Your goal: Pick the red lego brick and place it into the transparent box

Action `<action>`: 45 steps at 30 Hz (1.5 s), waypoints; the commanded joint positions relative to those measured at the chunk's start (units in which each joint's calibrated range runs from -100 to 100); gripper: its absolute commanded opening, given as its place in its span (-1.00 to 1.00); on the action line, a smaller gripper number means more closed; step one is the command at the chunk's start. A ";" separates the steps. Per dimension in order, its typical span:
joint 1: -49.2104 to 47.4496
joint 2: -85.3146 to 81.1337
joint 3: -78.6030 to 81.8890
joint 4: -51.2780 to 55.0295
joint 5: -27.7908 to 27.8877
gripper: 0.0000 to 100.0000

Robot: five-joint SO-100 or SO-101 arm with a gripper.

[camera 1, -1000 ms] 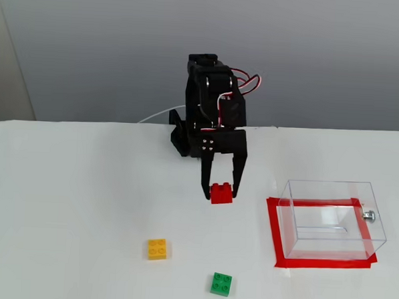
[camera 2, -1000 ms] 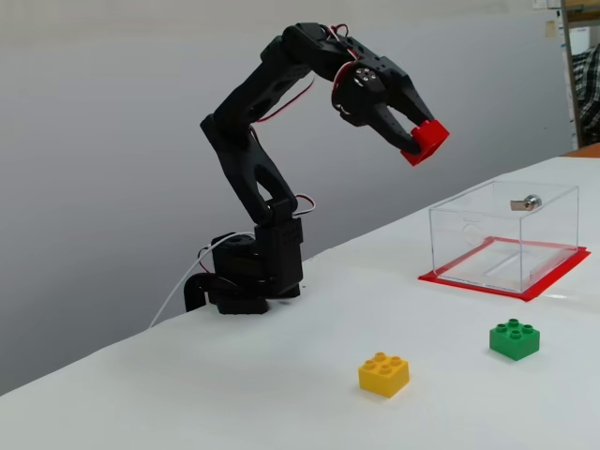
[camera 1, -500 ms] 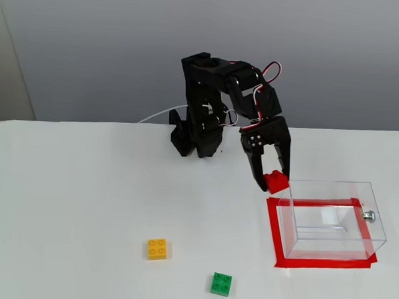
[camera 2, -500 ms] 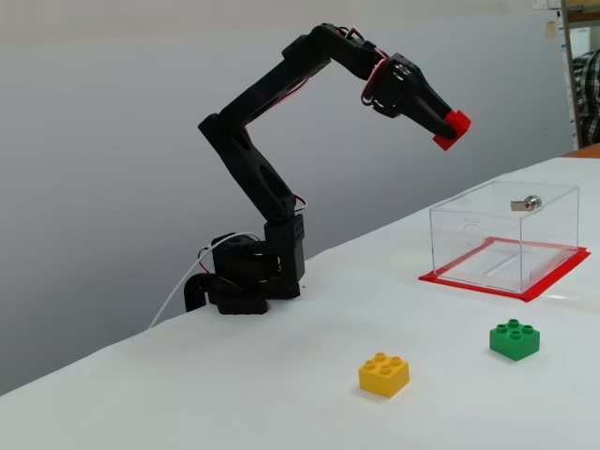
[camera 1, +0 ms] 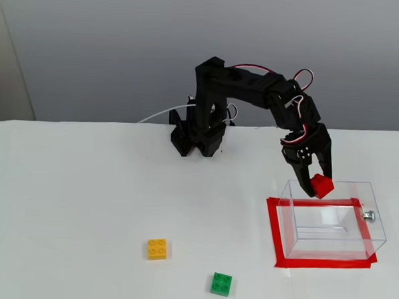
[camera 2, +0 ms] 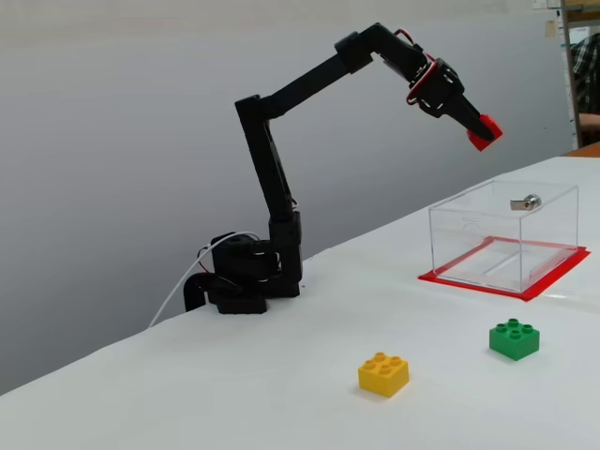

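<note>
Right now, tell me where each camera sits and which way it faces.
One fixed view: high, facing the arm's front, looking down on the table; whole arm shows.
Other fixed view: raised above the table, looking down at a slant, side-on; whole arm shows.
Shared: claw holding the red lego brick above the transparent box.

one red lego brick (camera 1: 321,186), one yellow brick (camera 1: 157,248), one green brick (camera 1: 221,284), one transparent box (camera 1: 330,216)

You're looking at a lab or office test corner. A plain white bench (camera 1: 69,203) stands against a bare grey wall (camera 1: 111,44), and a rectangle of red tape (camera 1: 275,240) marks a fixed spot on it. At the right edge of a fixed view there is shelving (camera 2: 574,56) and part of a person in a checked shirt (camera 2: 591,89).
</note>
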 commanded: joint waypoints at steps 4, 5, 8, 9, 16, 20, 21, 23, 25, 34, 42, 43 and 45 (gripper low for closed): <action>-4.44 5.66 -4.04 0.00 0.32 -0.95; -4.96 6.76 -4.04 0.00 0.32 -0.95; -6.29 9.82 -4.04 0.00 0.32 -0.95; -6.58 10.75 -4.04 -0.17 0.32 -0.94; -7.54 15.16 -7.93 -0.70 0.32 -0.94; -7.54 18.89 -12.81 -0.70 0.32 -0.94; -7.62 19.83 -13.89 -0.70 0.32 -0.94; -7.77 21.44 -15.52 -0.70 0.32 -0.94; -8.51 22.46 -16.52 -0.70 0.32 -0.94; -10.72 23.14 -16.43 -0.70 0.32 -0.91; -10.80 23.14 -15.88 -0.09 0.32 -0.42; -10.80 23.14 -15.88 -0.09 0.32 -0.39; -10.80 23.14 -15.70 0.00 0.32 -0.34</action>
